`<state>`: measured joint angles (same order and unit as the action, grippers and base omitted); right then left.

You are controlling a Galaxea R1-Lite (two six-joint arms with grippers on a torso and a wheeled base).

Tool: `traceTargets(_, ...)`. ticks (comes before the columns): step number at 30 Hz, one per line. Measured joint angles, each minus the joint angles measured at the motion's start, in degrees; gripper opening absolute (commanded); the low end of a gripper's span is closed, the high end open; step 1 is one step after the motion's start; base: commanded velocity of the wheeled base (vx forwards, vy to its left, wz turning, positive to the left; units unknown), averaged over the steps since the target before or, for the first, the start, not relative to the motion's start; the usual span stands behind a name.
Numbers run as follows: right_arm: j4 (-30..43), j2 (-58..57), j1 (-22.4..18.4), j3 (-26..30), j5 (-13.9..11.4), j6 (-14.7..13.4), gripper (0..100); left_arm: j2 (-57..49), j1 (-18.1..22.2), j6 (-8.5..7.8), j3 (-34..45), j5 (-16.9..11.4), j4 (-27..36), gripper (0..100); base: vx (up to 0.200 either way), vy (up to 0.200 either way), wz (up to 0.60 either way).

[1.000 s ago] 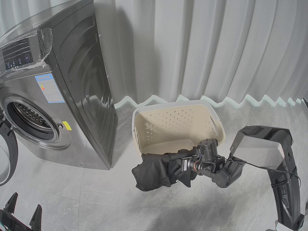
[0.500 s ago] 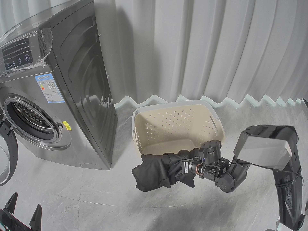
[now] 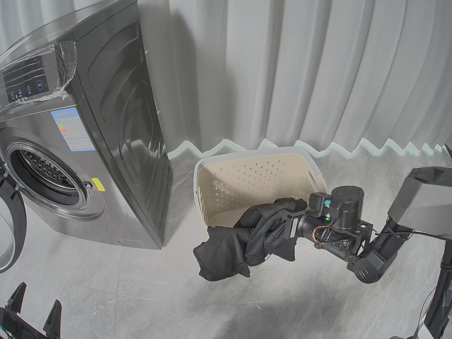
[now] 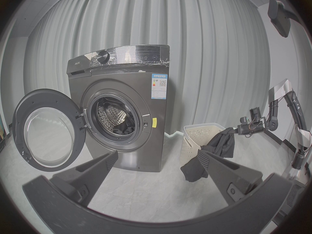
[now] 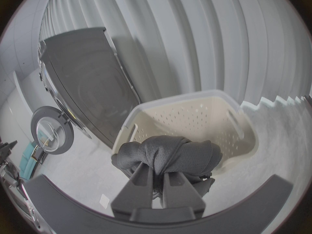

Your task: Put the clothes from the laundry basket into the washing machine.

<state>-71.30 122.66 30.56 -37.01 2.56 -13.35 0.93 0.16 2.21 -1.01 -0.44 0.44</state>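
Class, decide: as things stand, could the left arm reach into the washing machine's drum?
Probably yes: the door is swung wide, the drum mouth faces the open left gripper, and only bare floor lies between.

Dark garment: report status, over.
Right hand shut on dark garment, draped over laundry basket rim. Left hand open, low. Washing machine door open.

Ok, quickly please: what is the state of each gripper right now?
Left gripper: open, holding nothing.
Right gripper: closed on the dark garment.
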Motion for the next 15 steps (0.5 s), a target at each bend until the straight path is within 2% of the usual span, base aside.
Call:
traceTargets(8, -3.9, -9.9, 0.9, 5.5, -0.1, 1.8, 0, 0.0, 0.0, -0.21, 0.0, 0.0, 0.0, 100, 0.0, 0.0, 0.0)
traceTargets(15, -4.0, -19.9, 1.3, 8.5, -0.2, 2.9, 0, 0.0, 0.0, -0.44, 0.0, -0.2, 0.0, 100, 0.0, 0.0, 0.0)
